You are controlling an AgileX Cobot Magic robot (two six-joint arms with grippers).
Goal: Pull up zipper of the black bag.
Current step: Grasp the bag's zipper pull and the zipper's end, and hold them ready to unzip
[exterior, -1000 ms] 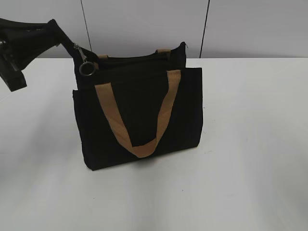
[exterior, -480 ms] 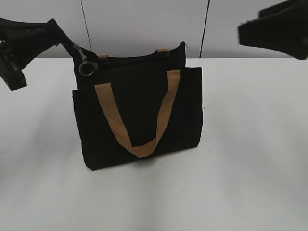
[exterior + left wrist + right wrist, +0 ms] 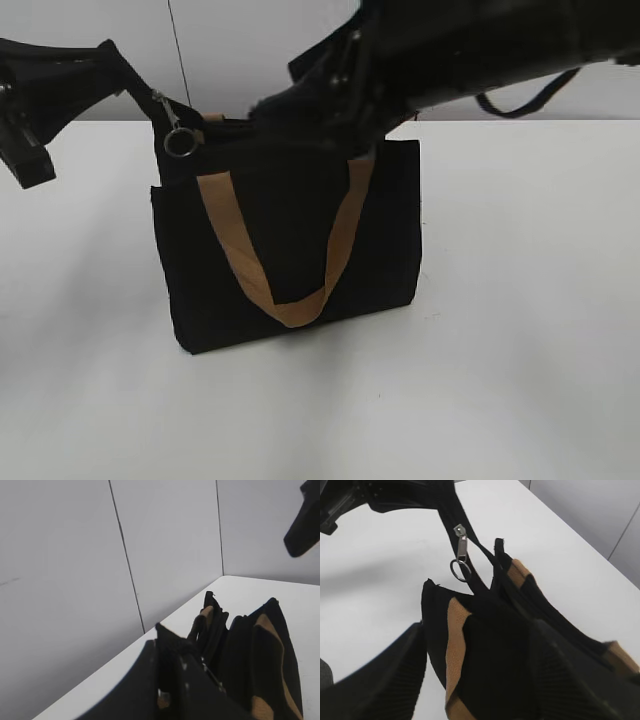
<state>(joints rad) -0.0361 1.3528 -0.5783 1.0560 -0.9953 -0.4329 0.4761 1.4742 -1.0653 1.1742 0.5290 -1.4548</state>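
The black bag [image 3: 288,245] stands upright on the white table, a tan handle [image 3: 226,222] hanging down its front. My left gripper [image 3: 108,52] is shut on the black end strip of the zipper and holds it taut, up and to the left of the bag; the left wrist view shows its fingers [image 3: 167,645] closed on that strip. The silver pull tab [image 3: 166,112] with its ring [image 3: 179,141] hangs at the bag's left top corner. My right gripper [image 3: 268,104] hovers blurred over the bag's top. In the right wrist view it [image 3: 480,680] is open above the bag [image 3: 495,645], the pull tab [image 3: 461,539] ahead of it.
The white table [image 3: 520,350] spreads out around the bag. Grey wall panels [image 3: 300,50] stand behind it. The right arm [image 3: 480,50] stretches across the upper right of the exterior view.
My right arm has swung in from the upper right to over the bag's top. The left gripper and the bag have not moved.
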